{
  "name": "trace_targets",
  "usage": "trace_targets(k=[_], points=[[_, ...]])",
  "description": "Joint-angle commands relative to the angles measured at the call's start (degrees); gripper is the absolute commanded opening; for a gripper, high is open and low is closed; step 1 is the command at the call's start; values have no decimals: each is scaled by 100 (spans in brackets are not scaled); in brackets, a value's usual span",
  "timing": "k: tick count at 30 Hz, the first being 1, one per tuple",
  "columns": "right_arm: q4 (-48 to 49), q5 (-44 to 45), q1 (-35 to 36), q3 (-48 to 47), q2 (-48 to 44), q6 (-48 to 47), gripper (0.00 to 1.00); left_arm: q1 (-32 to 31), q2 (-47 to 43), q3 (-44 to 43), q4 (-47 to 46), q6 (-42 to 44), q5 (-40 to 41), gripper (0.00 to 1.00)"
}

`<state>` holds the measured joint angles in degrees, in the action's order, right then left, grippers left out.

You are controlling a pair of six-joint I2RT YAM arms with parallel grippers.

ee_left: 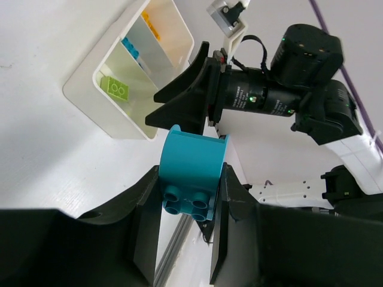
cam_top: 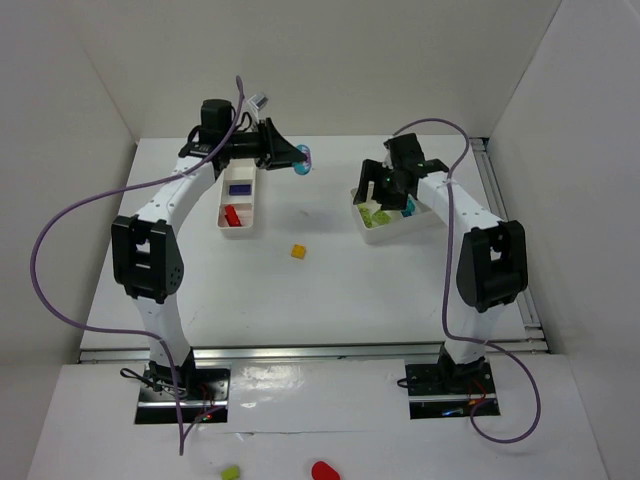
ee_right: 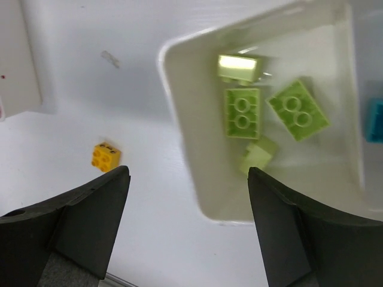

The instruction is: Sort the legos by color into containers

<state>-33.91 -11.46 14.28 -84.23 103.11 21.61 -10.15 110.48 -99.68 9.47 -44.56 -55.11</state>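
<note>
Firmly, the left tool (ee_left: 191, 179) grips a cyan brick (ee_left: 190, 156) between its narrowed fingers, studs toward the wrist camera, held clear of the table (cam_top: 330, 290) off to the right of the left tray (cam_top: 241, 234), which carries a blue piece (cam_top: 239, 188) and a red brick (cam_top: 232, 213). The right tool (ee_right: 188, 173) stands wide and holds nothing, hovering over the rim of the right tray (ee_right: 179, 119). Just ahead of it, the nearest compartment holds four lime bricks (ee_right: 242, 113); the next compartment shows a cyan piece (ee_right: 374, 119), cut off by the frame. A yellow brick (ee_right: 106, 155) lies on the table out past one of its fingers, outside both trays.
</note>
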Motion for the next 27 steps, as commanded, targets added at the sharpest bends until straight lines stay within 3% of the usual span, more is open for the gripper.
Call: trace_targets(k=[1,6,11,19,27], points=[[51,251,198,-419,147,37,87,5,-246,141,63,210,-43,0],[174,-846,548,-603,761,37,87,118,-351,203,63,210,-43,0],[174,-1085,962,-1401,1439,37,87,338,-632,326,116,263,-43,0],[507,-1480,910,-2010,1843,37,87,734,-1028,660,221,369,-96,0],[666,-2333,1041,-3738,3065,423,86,927,-1195,520,659,561,-27,0]])
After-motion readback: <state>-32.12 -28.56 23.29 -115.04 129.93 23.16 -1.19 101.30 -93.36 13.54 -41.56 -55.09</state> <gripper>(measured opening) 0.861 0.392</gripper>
